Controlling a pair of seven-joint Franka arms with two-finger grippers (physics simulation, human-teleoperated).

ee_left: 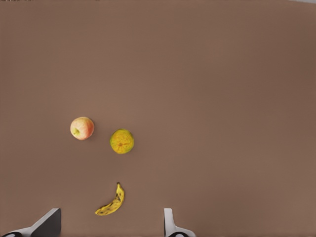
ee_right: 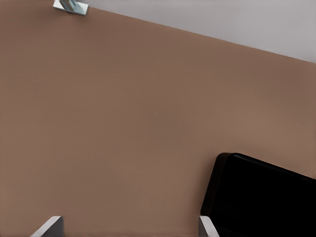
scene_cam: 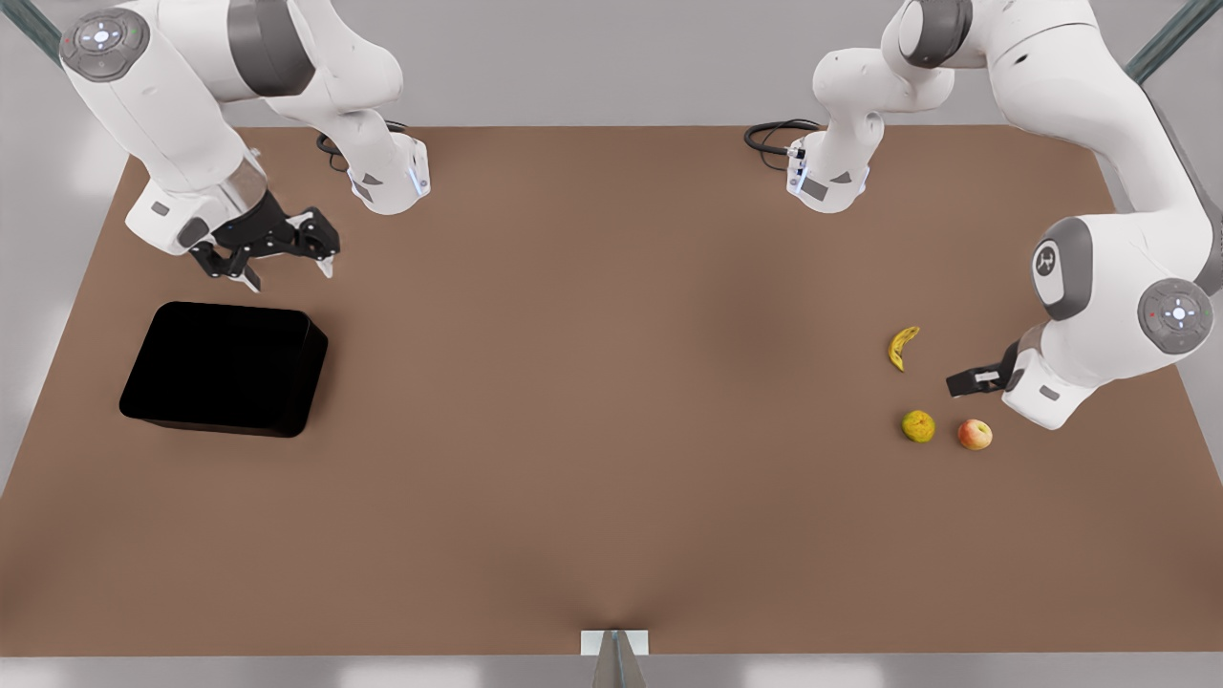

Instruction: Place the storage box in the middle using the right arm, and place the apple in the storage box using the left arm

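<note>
A plain brown matte tabletop (scene_cam: 592, 401) filled the scene, with pale grey floor beyond its edges; no readable writing or labels appeared on anything, only small grey markings on the arm bases.

On the front view's right, the left gripper (scene_cam: 960, 382) hung above the table near the fruit, its black fingers pointing toward the table's middle. In the left wrist view its two grey fingertips (ee_left: 47, 224) stood wide apart with nothing between them. Closest to that gripper lay the small curved yellow banana (scene_cam: 903, 347) (ee_left: 112, 203), just beyond the fingertips. A little farther from it sat the round yellow-green fruit (scene_cam: 918, 426) (ee_left: 121, 141), and just beside that, apart from it, the small round red-pink apple with a pale yellow blush (scene_cam: 975, 435) (ee_left: 82, 128). All three rested on the table, untouched.

On the front view's left, the right gripper (scene_cam: 287, 268) hovered above the table, spread open and empty, its pale fingertips (ee_right: 49, 226) well apart in the right wrist view. Just beside one fingertip, nearer the camera in the front view, lay the large matte black rectangular storage box with rounded corners (scene_cam: 225, 369) (ee_right: 261, 195), resting on the table toward its side edge, not touched by the gripper. Farther off stood a small white bracket (scene_cam: 614, 642) (ee_right: 70, 6) at the table's edge.
</note>
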